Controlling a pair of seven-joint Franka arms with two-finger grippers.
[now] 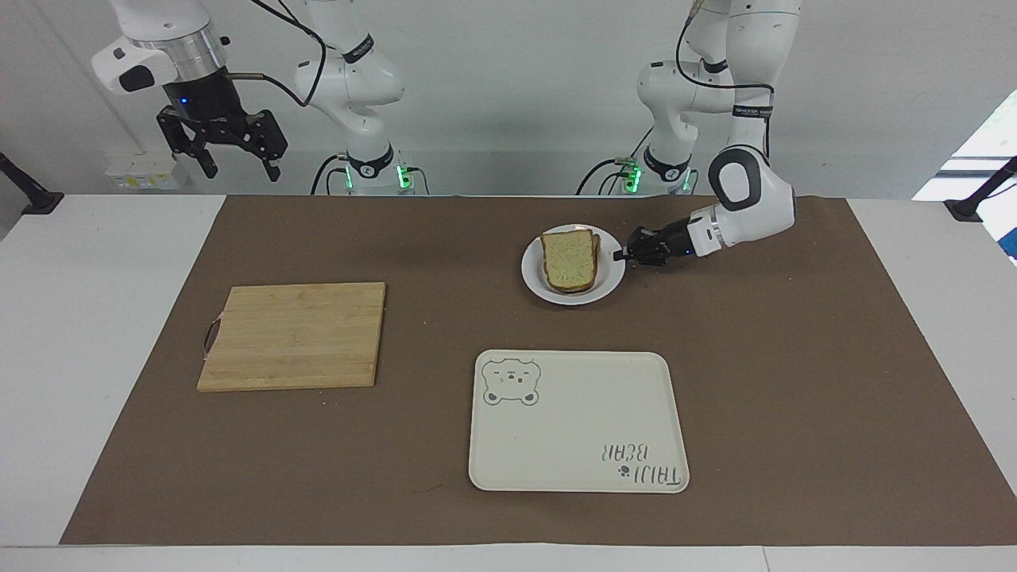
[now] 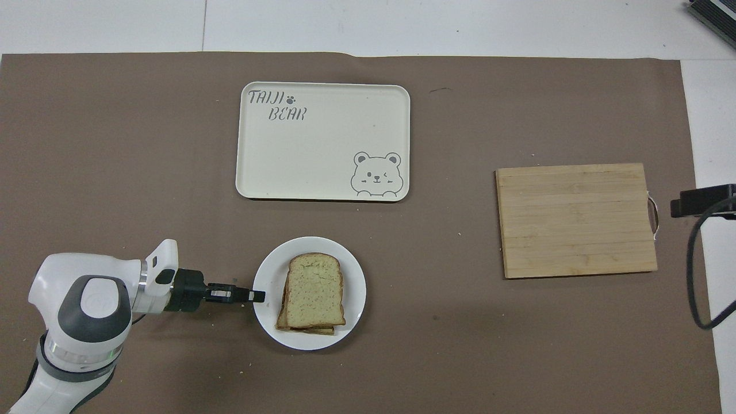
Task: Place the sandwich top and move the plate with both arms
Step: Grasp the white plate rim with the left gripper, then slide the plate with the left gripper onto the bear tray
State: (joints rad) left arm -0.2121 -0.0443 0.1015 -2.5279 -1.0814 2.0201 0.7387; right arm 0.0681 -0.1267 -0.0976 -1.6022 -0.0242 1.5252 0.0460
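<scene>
Left gripper (image 1: 618, 256) pinches plate (image 1: 609, 284) rim (open mat around).

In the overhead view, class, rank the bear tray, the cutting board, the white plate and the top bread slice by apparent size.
1. Bear tray, largest.
2. Wooden cutting board, slightly smaller; both lie flat on the table, so the order holds.
3. White plate.
4. Top bread slice, on the plate, smallest.

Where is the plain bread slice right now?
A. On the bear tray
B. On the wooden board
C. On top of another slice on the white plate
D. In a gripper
C: the sandwich top lies on another slice on the plate, whose rim the left gripper pinches.
</scene>
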